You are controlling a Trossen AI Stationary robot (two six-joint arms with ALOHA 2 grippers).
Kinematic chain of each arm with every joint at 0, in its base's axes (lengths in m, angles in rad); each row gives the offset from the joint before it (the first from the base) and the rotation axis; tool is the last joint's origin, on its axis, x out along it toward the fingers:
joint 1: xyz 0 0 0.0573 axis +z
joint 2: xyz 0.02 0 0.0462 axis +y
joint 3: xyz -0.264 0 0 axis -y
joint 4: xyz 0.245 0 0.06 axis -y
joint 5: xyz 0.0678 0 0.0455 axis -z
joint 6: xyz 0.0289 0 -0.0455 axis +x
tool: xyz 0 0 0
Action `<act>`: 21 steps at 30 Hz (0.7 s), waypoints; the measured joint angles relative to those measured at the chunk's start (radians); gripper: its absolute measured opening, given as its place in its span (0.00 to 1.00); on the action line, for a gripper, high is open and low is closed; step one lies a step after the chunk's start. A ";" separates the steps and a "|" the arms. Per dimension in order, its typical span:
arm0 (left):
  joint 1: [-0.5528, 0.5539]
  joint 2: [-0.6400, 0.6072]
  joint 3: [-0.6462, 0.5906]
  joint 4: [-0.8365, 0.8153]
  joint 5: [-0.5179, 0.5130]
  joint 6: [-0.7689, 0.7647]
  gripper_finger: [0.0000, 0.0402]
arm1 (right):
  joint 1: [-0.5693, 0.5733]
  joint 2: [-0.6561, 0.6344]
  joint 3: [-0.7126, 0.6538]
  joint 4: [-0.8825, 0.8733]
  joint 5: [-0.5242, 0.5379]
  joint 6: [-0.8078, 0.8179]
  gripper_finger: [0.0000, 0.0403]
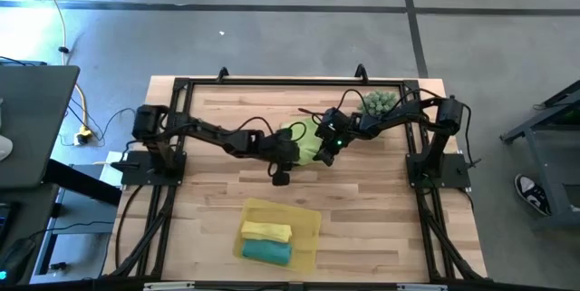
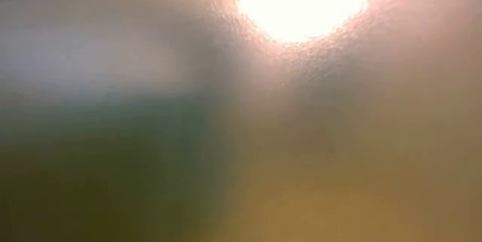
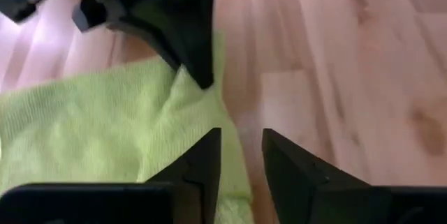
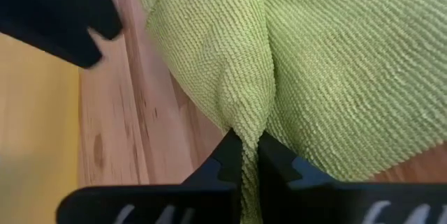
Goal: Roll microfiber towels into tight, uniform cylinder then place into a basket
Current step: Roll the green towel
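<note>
The lime green towel (image 1: 306, 139) lies bunched on the wooden table's middle. My right gripper (image 4: 244, 153) comes in from the right and is shut on the towel. My left gripper (image 3: 241, 147) comes from the left and hovers open over the towel's edge (image 3: 234, 161), with nothing between its fingers. In the left wrist view my right gripper's fingertip (image 3: 201, 77) meets the cloth. The basket (image 1: 304, 218) sits near the table's front edge. A rolled yellow towel (image 1: 265, 230) and a rolled teal towel (image 1: 267, 252) lie side by side in it. My right gripper pinches a raised fold of the lime green towel (image 4: 246, 130) between its two fingertips. The fingers slant down from the table's far right. The cloth puckers into a ridge at the fingers. The rest of the towel spreads out on the table.
A spiky green ball-shaped plant (image 1: 379, 102) stands at the back right, close to my right arm. Bare wood lies left and right of the basket. The low view is blurred and shows nothing usable.
</note>
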 joint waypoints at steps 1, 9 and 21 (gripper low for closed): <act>0.000 0.012 0.001 0.016 -0.006 0.006 0.25 | 0.000 0.000 0.000 0.000 0.001 0.001 0.02; 0.019 0.075 0.001 0.028 -0.116 -0.041 0.42 | 0.000 0.000 0.000 0.003 0.001 0.001 0.02; 0.026 0.095 0.003 -0.082 -0.055 -0.184 0.31 | 0.000 0.000 0.000 0.011 0.005 -0.005 0.02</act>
